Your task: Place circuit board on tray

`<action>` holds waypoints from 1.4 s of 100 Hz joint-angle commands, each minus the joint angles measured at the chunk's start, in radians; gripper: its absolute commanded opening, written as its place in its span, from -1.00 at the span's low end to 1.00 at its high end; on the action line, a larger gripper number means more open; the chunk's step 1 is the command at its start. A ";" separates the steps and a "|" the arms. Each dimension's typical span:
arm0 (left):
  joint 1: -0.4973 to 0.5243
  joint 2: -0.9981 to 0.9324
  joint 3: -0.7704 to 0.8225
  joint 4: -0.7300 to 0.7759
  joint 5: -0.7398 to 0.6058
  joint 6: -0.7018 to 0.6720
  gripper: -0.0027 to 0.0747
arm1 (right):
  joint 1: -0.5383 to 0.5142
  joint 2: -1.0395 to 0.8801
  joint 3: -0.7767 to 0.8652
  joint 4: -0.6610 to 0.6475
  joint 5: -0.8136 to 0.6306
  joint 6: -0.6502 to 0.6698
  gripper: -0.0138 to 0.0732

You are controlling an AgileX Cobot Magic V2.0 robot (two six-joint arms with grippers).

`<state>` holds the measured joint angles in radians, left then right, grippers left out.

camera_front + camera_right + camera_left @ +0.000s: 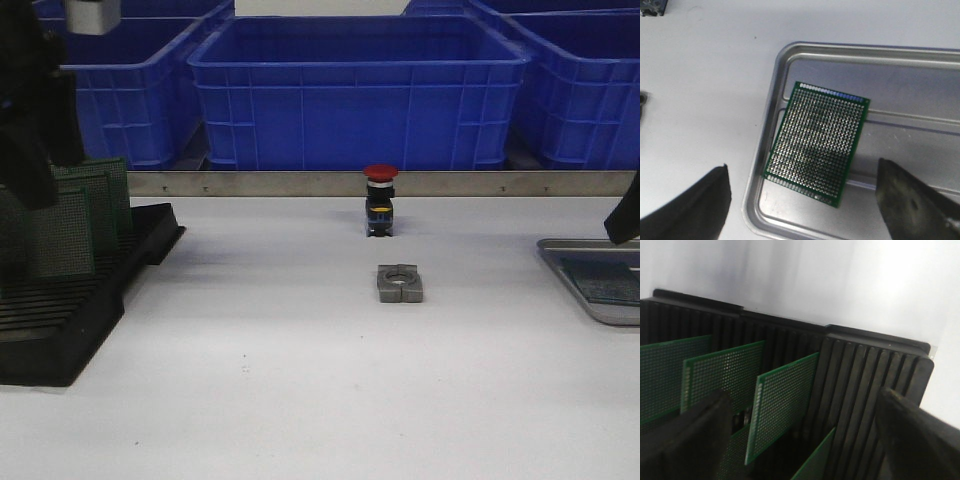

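One circuit board lies flat in the tray at the right edge of the table, with both grippers spread and holding nothing.

The green perforated circuit board [818,142] rests on the ribbed floor of the silver-grey tray [850,52], skewed to the rim and near the tray's left wall; the right gripper [805,200] hangs over it with jaws wide apart, touching neither. At the far left the left gripper [805,435] is also spread, above the black slotted rack [90,300], where several more green boards [785,405] stand upright in the slots. Mid-table, a red emergency-stop button [380,200] stands just beyond a grey metal block [400,283]. Blue plastic bins [355,90] line the far side.
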<state>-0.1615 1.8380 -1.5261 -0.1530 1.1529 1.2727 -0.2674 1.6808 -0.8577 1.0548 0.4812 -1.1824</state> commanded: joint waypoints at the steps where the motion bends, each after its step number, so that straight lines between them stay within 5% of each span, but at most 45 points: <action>1: 0.002 -0.014 -0.031 -0.023 -0.021 -0.009 0.48 | -0.006 -0.048 -0.027 0.017 0.016 -0.014 0.72; 32: 0.002 0.052 -0.031 -0.023 -0.044 -0.009 0.41 | -0.006 -0.048 -0.027 0.017 0.030 -0.014 0.72; 41: 0.002 0.052 -0.031 -0.023 -0.036 -0.009 0.11 | -0.006 -0.048 -0.027 0.017 0.031 -0.014 0.72; 63: 0.002 0.052 -0.031 -0.013 0.022 -0.009 -0.99 | -0.006 -0.048 -0.027 0.017 0.034 -0.014 0.72; 101: 0.002 0.033 -0.126 -0.007 0.127 -0.017 -0.98 | -0.006 -0.049 -0.027 0.017 0.069 -0.015 0.72; 140: -0.016 0.006 -0.187 -0.488 0.127 0.013 -0.98 | 0.052 -0.140 -0.049 0.049 0.243 -0.223 0.72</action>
<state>-0.1621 1.9045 -1.6843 -0.4975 1.2201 1.2731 -0.2401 1.6104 -0.8735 1.0533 0.6619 -1.3066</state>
